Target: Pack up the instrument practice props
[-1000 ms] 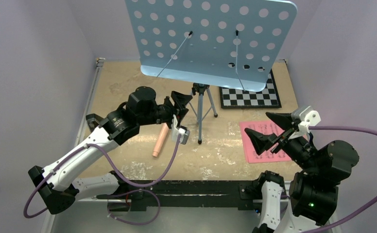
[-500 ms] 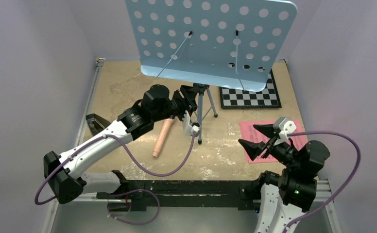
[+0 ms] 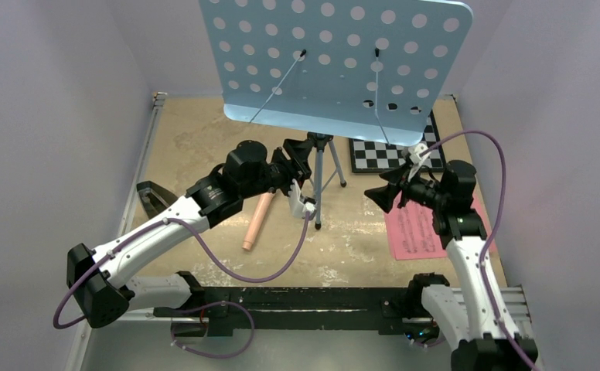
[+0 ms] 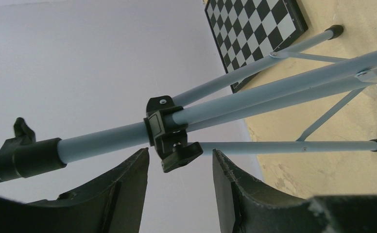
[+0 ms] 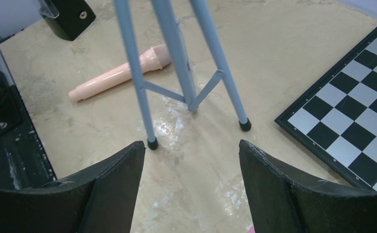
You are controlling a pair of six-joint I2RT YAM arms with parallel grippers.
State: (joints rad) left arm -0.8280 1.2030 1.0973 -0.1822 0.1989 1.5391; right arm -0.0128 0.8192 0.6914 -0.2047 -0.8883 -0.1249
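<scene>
The music stand (image 3: 335, 62), a light-blue perforated metal sheet on a slim tubular tripod (image 3: 319, 143), stands upright at the table's (image 3: 196, 131) 12 o'clock. The left gripper (image 4: 179, 155) is spread, straddling the tripod's black plastic clamp (image 4: 169, 133) without pinching it. The right gripper (image 5: 191, 145) is spread and empty at the tripod's 3 o'clock. A peach microphone (image 3: 255, 222) lies at 8 o'clock, pink pages (image 3: 417, 232) at 4, and a checkered chessboard (image 3: 374, 156) at 2.

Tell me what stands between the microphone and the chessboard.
The music stand's tripod legs stand between the microphone and the chessboard. The right wrist view shows it most clearly.
</scene>
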